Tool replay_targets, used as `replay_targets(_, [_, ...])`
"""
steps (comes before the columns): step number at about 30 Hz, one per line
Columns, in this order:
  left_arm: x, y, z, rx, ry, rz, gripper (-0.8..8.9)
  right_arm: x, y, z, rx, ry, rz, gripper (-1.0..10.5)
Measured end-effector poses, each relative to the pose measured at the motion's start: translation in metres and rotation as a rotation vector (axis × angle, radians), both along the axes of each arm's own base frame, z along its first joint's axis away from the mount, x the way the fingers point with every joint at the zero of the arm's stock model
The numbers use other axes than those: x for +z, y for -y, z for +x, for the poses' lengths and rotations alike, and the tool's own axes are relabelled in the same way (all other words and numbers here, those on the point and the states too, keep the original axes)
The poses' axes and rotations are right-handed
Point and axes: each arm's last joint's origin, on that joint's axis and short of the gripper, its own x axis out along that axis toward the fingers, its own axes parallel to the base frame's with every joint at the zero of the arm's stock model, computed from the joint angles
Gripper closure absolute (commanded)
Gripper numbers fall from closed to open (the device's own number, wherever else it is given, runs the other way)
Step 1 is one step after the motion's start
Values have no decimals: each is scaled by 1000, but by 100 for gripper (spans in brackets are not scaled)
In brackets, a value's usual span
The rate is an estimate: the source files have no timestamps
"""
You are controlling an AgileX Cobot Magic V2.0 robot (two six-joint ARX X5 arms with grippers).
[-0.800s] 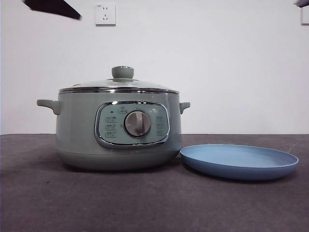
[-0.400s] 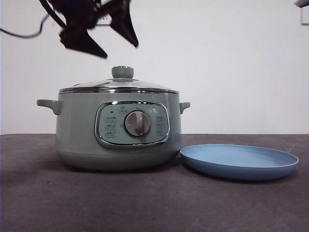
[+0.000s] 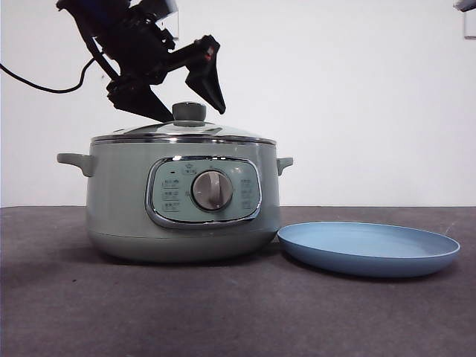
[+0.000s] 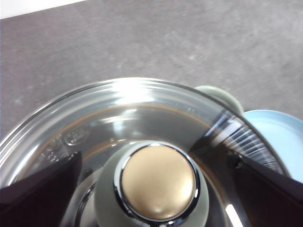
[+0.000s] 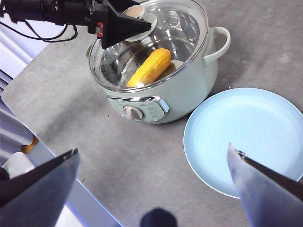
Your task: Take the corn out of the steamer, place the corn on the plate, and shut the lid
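Task status: no step is complete. The lid (image 3: 183,132) sits closed on the steamer (image 3: 182,197), its metal rim seated all round as far as the front view shows. The corn (image 5: 148,66) lies inside the steamer, visible through the glass in the right wrist view, slanted across the pot floor. The plate (image 3: 368,249) is bare and stands on the counter (image 3: 238,312) just beside the steamer, on the side away from the working arm.

Left gripper (image 3: 184,106): positioned over the lid, jaws spread wide, one on each side of the knob (image 4: 158,180). The jaws straddle the knob with clear space on both sides and hold nothing. The tips reach about knob height in the front view.

Right gripper (image 5: 154,189): waiting high above the counter, jaws wide apart, empty, with the plate and steamer below it.

Remaining steps, as judged from this state:
1. Close on the knob and lift the lid clear.
2. Take the corn out of the steamer.
3. Set the corn on the plate.
4. Return the lid to the steamer.
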Motion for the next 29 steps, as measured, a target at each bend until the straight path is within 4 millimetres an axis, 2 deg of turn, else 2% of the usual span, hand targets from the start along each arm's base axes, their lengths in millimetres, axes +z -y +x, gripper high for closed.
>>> replay_targets(4, [-4, 5, -2, 48, -7, 51, 300, 0, 0, 0, -1, -2, 1, 312])
replay_targets(11, [-3, 11, -5, 65, 1, 73, 724, 0, 0, 0, -2, -2, 1, 312])
replay_targets(14, [-2, 11, -5, 68, 6, 68, 814, 0, 0, 0, -2, -2, 1, 313])
replay_targets(29, [4, 11, -5, 63, -6, 69, 822, 0, 0, 0, -2, -2, 1, 313])
